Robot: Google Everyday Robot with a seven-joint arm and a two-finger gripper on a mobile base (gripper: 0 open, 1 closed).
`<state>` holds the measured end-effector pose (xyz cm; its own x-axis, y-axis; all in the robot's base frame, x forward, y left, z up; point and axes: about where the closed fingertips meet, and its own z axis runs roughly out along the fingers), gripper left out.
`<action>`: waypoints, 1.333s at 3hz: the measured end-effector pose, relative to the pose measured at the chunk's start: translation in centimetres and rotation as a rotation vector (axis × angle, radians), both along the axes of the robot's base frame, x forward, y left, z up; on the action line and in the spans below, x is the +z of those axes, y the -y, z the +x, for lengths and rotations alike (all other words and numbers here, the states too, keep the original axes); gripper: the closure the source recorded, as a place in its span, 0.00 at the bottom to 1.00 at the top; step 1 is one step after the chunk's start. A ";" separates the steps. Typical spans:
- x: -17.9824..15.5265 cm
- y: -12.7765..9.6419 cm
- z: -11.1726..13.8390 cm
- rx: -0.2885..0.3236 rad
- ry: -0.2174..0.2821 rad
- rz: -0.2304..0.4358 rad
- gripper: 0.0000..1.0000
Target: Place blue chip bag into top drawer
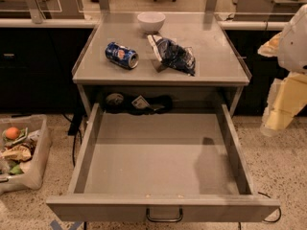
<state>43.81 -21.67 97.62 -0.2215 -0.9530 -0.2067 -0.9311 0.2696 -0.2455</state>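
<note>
Found the blue chip bag [173, 54] lying crumpled near the middle of the grey tabletop [211, 56], its white end turned toward the back. Saw a blue soda can [122, 55] tipped on its side just left of the bag, apart from it, and a white bowl [151, 21] upright behind the bag near the tabletop's far edge. Noted the top drawer [163, 206] pulled wide open below and in front of the bag, its flat grey bottom showing and a small metal loop handle [164, 216] on its front panel. Made out some dark clutter [139, 103] straight below the bag, at the drawer's back under the tabletop, too shadowed to name. Spotted the gripper [279, 110] well to the right of the bag and lower, beyond the tabletop's right edge, hanging in the air and touching nothing; it was spread fully open. Saw a clear plastic bin [29, 176] on the floor far down-left of the bag, holding wrappers and an orange fruit [12, 132].
</note>
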 end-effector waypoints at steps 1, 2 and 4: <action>0.0 0.0 0.1 0.000 0.002 0.001 0.00; -1.3 -1.7 4.3 0.032 -0.002 0.034 0.00; -5.3 -6.3 17.1 0.041 -0.013 0.122 0.00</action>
<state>60.91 -15.38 92.37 -0.1862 -0.9292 -0.3194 -0.9449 0.2584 -0.2008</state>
